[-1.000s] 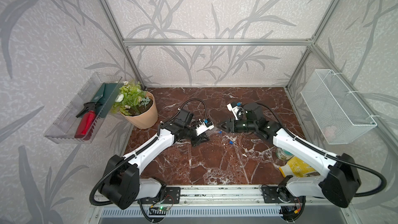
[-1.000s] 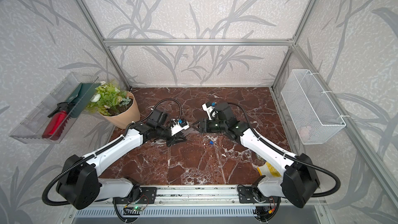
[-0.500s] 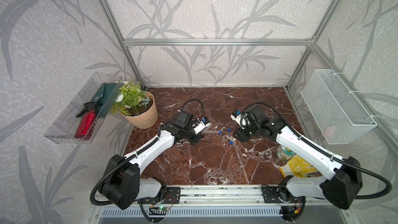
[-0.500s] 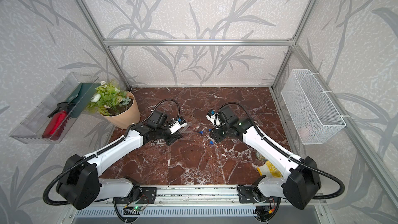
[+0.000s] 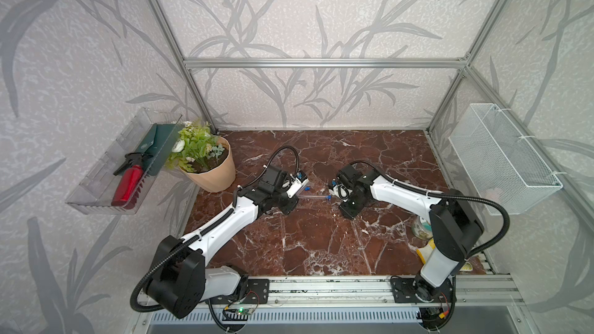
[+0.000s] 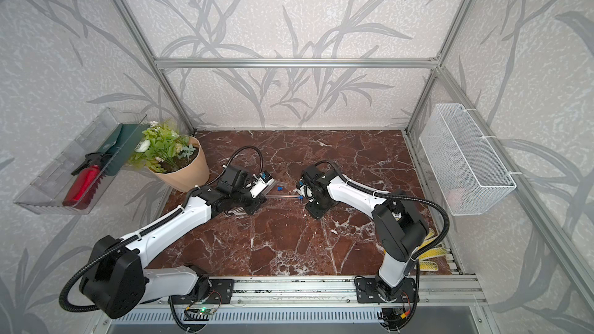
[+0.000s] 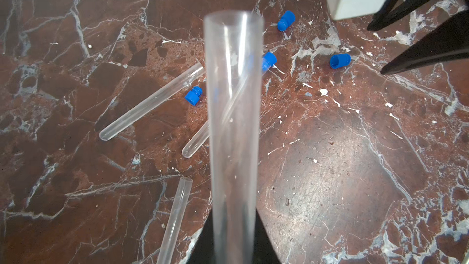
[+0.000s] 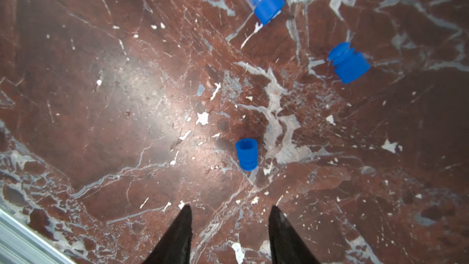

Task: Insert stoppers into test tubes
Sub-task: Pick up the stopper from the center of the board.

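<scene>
My left gripper is shut on a clear test tube whose open mouth points away from it. On the marble lie an open tube, another open tube and a stoppered tube. Loose blue stoppers lie around them. My right gripper hangs open over the tabletop, holding nothing. One stopper lies just ahead of its fingers, and another stopper lies further off.
A potted plant stands at the back left beside a clear wall tray holding a red bottle. A white wire basket hangs on the right wall. A yellow glove and a jar lie by the right arm's base.
My right gripper has drawn back from the left gripper's tube and swung down over the loose stoppers, its jaws narrowing slightly. The left gripper has kept its hold on the tube.
</scene>
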